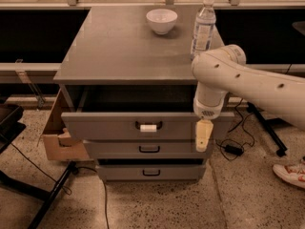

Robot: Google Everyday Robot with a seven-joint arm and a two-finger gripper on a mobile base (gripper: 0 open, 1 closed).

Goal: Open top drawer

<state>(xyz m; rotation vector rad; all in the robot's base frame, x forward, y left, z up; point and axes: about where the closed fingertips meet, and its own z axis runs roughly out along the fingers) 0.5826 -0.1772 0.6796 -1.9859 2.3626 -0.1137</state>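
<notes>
The top drawer is a wide grey drawer, pulled out from the grey cabinet, with a black handle and white tag. Its dark interior shows under the cabinet top. Two shallower grey drawers with plain black handles sit below it, pushed in further. My gripper hangs downward from the white arm, in front of the right end of the top drawer's front panel, well to the right of the handle. It holds nothing that I can see.
A white bowl and a clear water bottle stand on the cabinet top. A cardboard box sits at the cabinet's left. Cables and a black stand leg lie on the floor. A shoe is at right.
</notes>
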